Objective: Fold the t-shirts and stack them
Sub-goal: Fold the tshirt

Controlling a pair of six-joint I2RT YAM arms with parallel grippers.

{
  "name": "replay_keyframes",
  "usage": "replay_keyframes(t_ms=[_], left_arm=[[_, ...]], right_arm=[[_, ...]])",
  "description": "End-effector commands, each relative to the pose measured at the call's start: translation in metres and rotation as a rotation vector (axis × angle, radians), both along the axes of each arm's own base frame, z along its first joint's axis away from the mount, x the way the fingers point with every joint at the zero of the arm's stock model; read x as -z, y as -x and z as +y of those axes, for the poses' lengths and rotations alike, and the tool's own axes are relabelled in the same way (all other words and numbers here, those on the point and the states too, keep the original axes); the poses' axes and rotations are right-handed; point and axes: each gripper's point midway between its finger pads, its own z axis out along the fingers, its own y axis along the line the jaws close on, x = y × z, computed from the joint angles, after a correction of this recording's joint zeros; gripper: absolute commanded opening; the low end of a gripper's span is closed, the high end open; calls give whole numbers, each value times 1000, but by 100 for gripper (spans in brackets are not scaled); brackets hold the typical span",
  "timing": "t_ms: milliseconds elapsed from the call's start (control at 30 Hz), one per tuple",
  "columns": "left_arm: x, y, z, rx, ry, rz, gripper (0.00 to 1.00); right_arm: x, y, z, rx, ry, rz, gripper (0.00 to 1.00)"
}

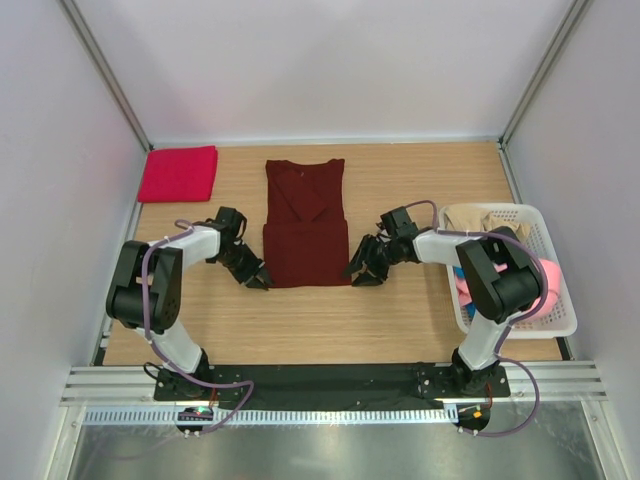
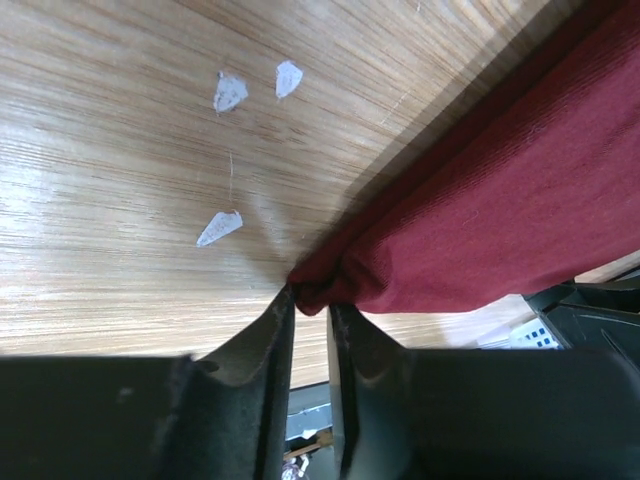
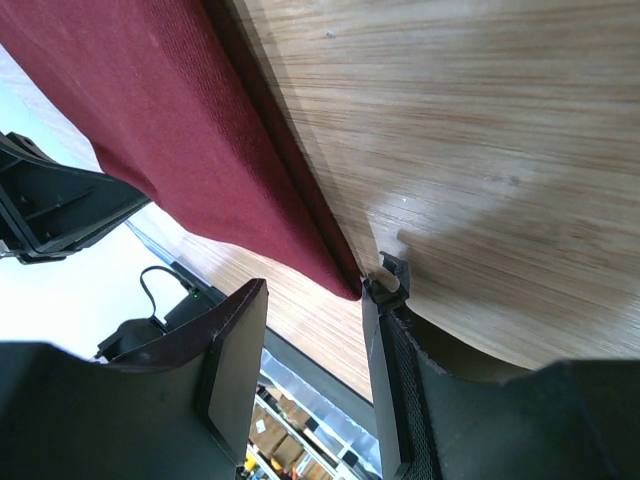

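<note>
A dark maroon t-shirt [image 1: 305, 225] lies flat in the middle of the wooden table, its sleeves folded in and its hem folded up away from me. My left gripper [image 1: 261, 282] is at its near left corner. In the left wrist view the gripper [image 2: 310, 305] is shut on that corner of the maroon cloth [image 2: 500, 200]. My right gripper [image 1: 357, 277] is at the near right corner. In the right wrist view it [image 3: 312, 290] is open, and the corner of the maroon cloth [image 3: 180, 120] touches the tip of one finger. A folded crimson-red t-shirt [image 1: 178, 172] lies at the far left.
A white slatted basket [image 1: 500, 208] stands at the right edge and holds pink cloth [image 1: 548, 275] and beige cloth [image 1: 490, 222]. Grey walls close the table on three sides. A black rail [image 1: 330, 378] runs along the near edge.
</note>
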Motion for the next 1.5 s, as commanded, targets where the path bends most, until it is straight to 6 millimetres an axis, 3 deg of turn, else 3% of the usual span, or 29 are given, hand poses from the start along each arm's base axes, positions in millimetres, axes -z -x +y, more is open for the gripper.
replay_keyframes(t_ms=[0,100,300,333,400,500,533,633,767,867,1100,1267,1467], left_arm=[[18,-14,18,5,-97,-49,18],[19,-14,18,10,-101,-52,11],[20,-15,19,14,-104,-50,0],[18,-17,19,17,-105,-57,0],[18,-16,20,21,-109,-56,0],[14,-18,21,27,-112,-65,0],[13,-14,22,28,-119,-53,3],[6,-13,25,26,-133,-67,32],[-4,-13,29,25,-150,-97,46],[-3,-15,28,33,-146,-100,47],[11,-19,21,41,-114,-69,42],[17,-21,16,46,-88,-65,33],[21,-14,17,51,-84,-37,0]], right_arm=[[40,6,-21,30,168,29,50],[43,4,-20,35,173,33,47],[48,3,-20,46,179,43,27],[48,2,-21,47,180,40,14],[48,3,-21,47,180,44,1],[44,1,-20,47,175,31,1],[43,1,-20,46,178,28,1],[42,1,-21,43,177,21,1],[43,3,-19,41,168,27,1],[43,3,-17,43,164,24,1],[41,-1,-15,44,163,18,1],[43,1,-14,37,169,21,1],[42,2,-14,27,180,20,1]])
